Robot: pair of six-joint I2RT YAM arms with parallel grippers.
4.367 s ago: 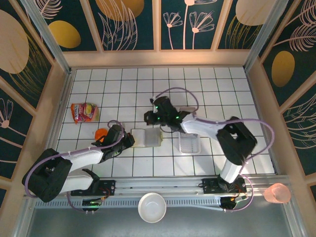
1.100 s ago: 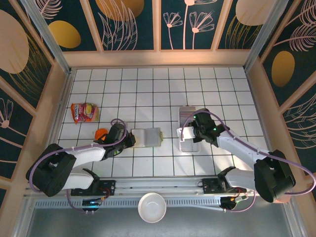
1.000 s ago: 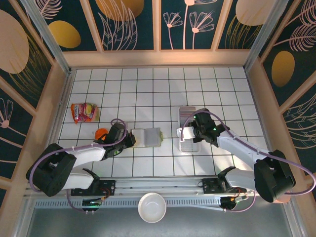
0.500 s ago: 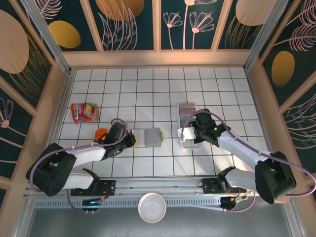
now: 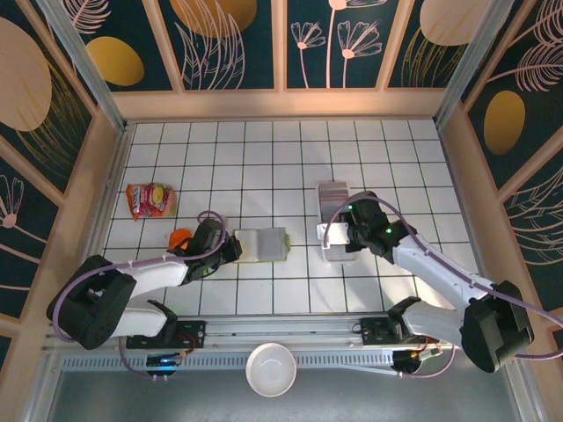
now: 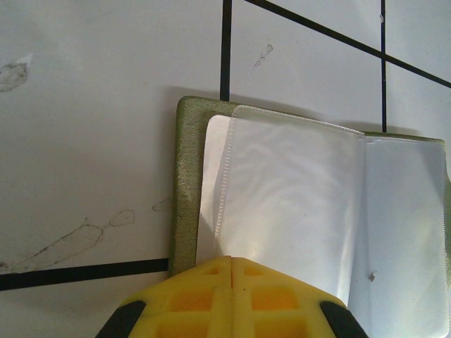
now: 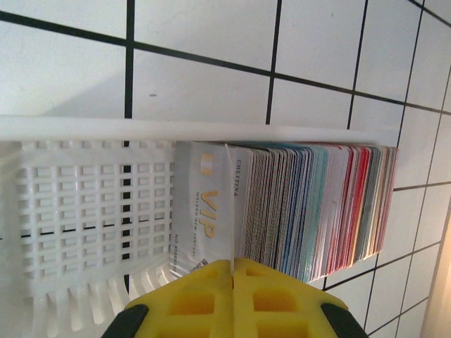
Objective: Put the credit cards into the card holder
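Left gripper (image 5: 232, 247) is clamped on the left end of the one card holder (image 5: 264, 244), lying open, pale inside up, long axis left to right, unmoved over the last second. Further right, one clear slotted tray (image 7: 84, 204), long axis front to back, has slid slightly away from the arms, holding one packed row of credit cards (image 7: 317, 211) on edge, too many to count. Right gripper (image 7: 232, 262) has closed on one VIP card (image 7: 204, 211) at the row's end.

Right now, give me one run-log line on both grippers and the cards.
left gripper: shut on card holder, lying open | right gripper: shut on front VIP card of credit cards in white tray | card not yet out
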